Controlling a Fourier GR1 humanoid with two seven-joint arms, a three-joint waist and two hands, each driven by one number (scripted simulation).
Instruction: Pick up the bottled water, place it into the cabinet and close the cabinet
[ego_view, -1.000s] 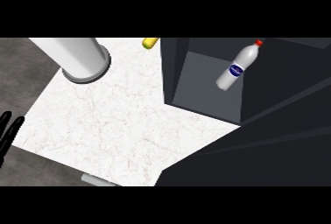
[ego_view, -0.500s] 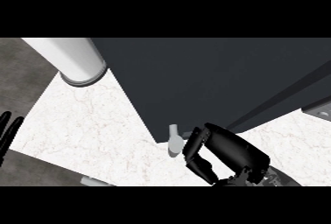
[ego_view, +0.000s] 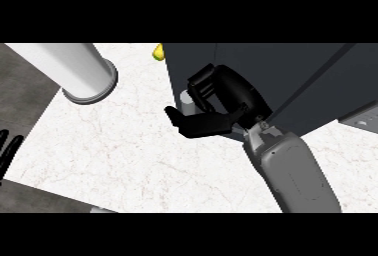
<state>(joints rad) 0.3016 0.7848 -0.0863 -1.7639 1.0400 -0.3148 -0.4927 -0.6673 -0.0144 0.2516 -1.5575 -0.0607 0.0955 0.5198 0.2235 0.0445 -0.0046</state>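
One step left, I reckon: right hand (ego_view: 221, 102), fingers curled & holding nothing, against cabinet (ego_view: 280, 75) door — push shut; left hand (ego_view: 9, 150) open at worktop's left edge.

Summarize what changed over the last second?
The cabinet door went from open, bottle visible inside, to closed. The right hand came in and moved up against the door front by the handle. The left hand stayed resting at the left edge.
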